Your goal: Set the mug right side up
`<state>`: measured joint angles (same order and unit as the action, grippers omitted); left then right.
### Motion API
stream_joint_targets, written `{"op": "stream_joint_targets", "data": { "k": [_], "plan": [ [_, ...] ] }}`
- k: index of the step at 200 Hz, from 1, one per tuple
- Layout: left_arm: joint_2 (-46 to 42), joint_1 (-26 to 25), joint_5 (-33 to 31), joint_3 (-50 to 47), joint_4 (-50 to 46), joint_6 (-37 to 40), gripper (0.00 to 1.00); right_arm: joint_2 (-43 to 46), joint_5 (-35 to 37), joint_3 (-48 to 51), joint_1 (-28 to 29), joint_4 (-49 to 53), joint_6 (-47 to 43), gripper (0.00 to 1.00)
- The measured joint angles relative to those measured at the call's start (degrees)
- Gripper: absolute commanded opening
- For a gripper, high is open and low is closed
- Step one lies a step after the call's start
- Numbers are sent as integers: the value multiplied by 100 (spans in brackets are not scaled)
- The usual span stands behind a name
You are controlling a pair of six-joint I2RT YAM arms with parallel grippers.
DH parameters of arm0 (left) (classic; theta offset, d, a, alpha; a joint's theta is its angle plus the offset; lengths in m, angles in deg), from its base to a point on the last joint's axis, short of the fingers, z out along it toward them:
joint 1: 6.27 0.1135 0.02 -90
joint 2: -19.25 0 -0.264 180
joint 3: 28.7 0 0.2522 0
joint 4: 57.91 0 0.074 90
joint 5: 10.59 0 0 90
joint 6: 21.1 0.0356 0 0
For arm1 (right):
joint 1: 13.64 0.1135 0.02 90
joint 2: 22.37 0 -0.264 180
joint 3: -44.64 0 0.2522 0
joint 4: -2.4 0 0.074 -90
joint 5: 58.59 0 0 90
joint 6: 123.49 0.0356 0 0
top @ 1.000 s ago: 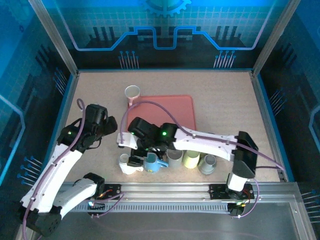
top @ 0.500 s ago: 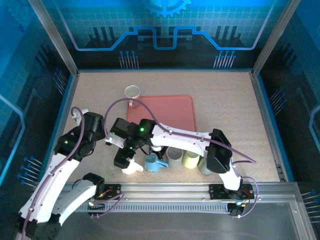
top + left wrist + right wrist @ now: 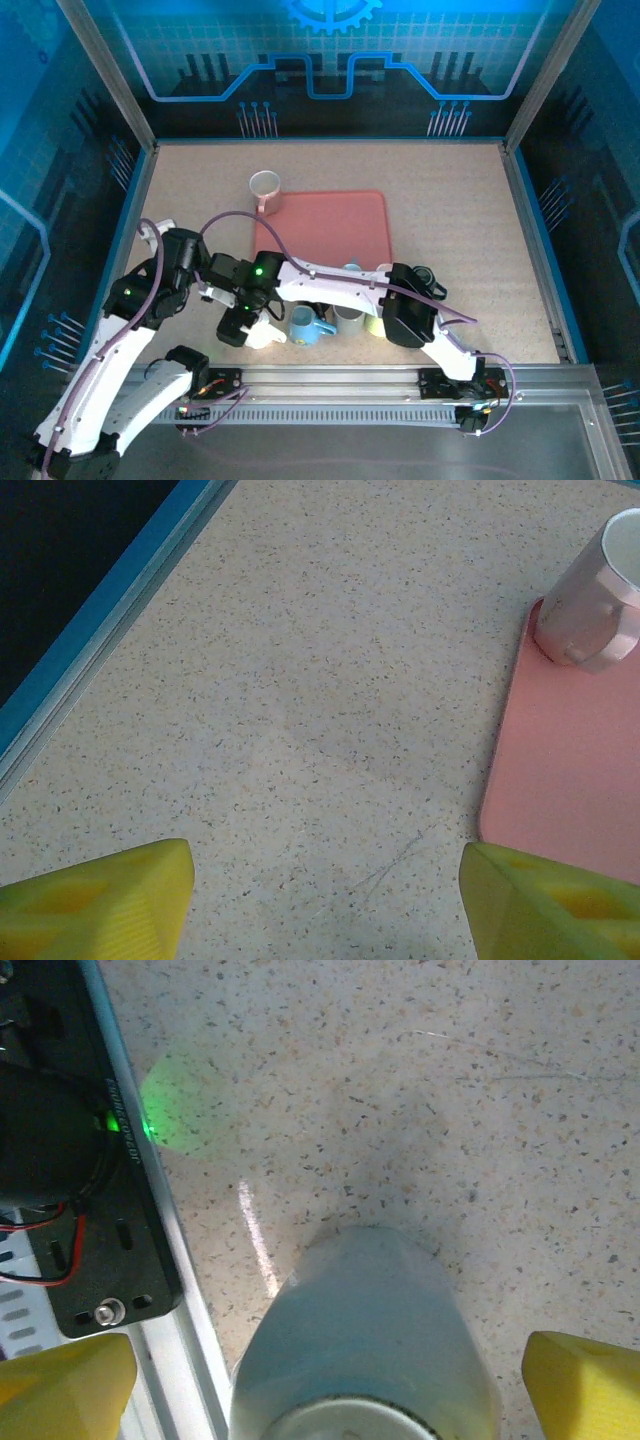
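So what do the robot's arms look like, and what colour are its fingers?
Both the left arm and the right arm are white tubes with black joints. A thin purple cable loops along each one, and a little green light glows on each. The fingers are chunky yellow wedges.

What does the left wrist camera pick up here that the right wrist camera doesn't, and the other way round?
Left wrist view: a pink mug standing upright on the corner of a red tray, and a blue wall strip along the left.

Right wrist view: a pale mug between the fingers of the open right claw, touching neither, beside a black rail with a green light.

Shared: the speckled table and yellow fingertips spread wide at the bottom corners. The left claw is open over bare table.
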<state>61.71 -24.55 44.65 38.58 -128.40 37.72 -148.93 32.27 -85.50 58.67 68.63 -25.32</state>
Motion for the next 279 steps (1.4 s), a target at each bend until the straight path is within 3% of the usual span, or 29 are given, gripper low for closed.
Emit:
{"op": "stream_joint_targets", "data": {
  "k": [45,143,183,232,279],
  "plan": [
    [-11,0,-83,0,0,-7,71,-13,326,94,17,-131,0,100],
    [-22,0,-874,0,-334,-343,72,35,470,758,15,-348,109,97],
    [-66,0,-1025,0,-376,-385,71,33,474,758,15,-348,144,83],
    [-170,-22,-1088,0,-474,-490,72,33,603,752,0,-407,262,52],
    [-168,-22,-1091,0,-474,-492,72,413,308,1305,-131,-787,518,46]
  ]
}}
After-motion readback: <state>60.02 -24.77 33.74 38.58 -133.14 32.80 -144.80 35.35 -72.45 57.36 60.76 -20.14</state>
